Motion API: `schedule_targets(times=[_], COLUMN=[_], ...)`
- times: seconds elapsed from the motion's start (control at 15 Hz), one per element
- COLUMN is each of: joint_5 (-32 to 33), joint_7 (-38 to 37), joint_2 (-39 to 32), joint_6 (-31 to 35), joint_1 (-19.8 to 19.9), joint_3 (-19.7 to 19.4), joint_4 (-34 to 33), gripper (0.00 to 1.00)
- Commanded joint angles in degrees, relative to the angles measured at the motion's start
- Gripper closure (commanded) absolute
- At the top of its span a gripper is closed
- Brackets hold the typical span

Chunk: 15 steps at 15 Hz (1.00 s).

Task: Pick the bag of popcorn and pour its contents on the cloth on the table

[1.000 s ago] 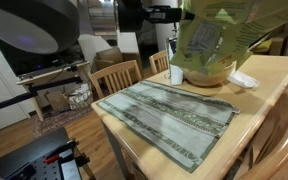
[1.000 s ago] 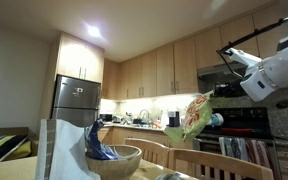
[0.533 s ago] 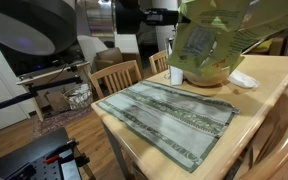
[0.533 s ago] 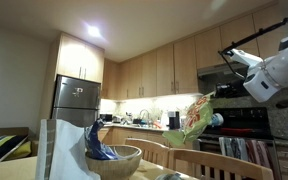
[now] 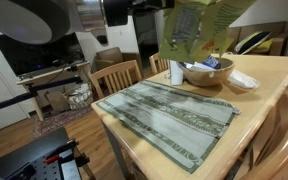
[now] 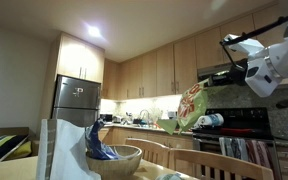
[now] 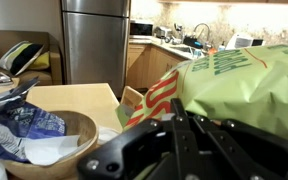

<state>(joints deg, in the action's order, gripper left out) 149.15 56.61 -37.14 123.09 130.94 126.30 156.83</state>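
cloth (image 5: 169,115): grey-green striped runner, flat and diagonal on the near half of the worktop (image 5: 272,85)
wooden bowl (image 5: 209,72): just past the cloth's far end, holding a blue-and-white bag (image 7: 19,128)
bag of popcorn (image 5: 196,28): lime-green, lifted clear of the worktop, hanging tilted off to the side of the bowl
pincer (image 7: 182,140): clenched on the bag of popcorn
chair (image 5: 117,75): at the worktop's far edge
fridge (image 6: 76,100): steel, far behind in the kitchen

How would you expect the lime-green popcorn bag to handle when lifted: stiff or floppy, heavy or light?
The bag of popcorn is probably floppy: its thin film looks creased and bulging in the wrist view. It is likely light for its size, since it hangs tilted in mid-air in an exterior view without visibly sagging.
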Motion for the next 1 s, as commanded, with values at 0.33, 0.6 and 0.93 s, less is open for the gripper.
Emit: schedule_targets(times=[0.33, 0.6, 0.93], joint_5=[-0.01, -0.01, -0.01], joint_7=[8.98, 9.21, 4.78], joint_2=[7.73, 9.38, 12.30], joint_6=[-1.03, -1.75, -1.38], joint_1=[7.59, 10.39, 11.07], joint_3=[18.41, 22.89, 22.83], joint_4=[3.12, 3.07, 2.87], gripper=[1.00, 1.00, 1.00])
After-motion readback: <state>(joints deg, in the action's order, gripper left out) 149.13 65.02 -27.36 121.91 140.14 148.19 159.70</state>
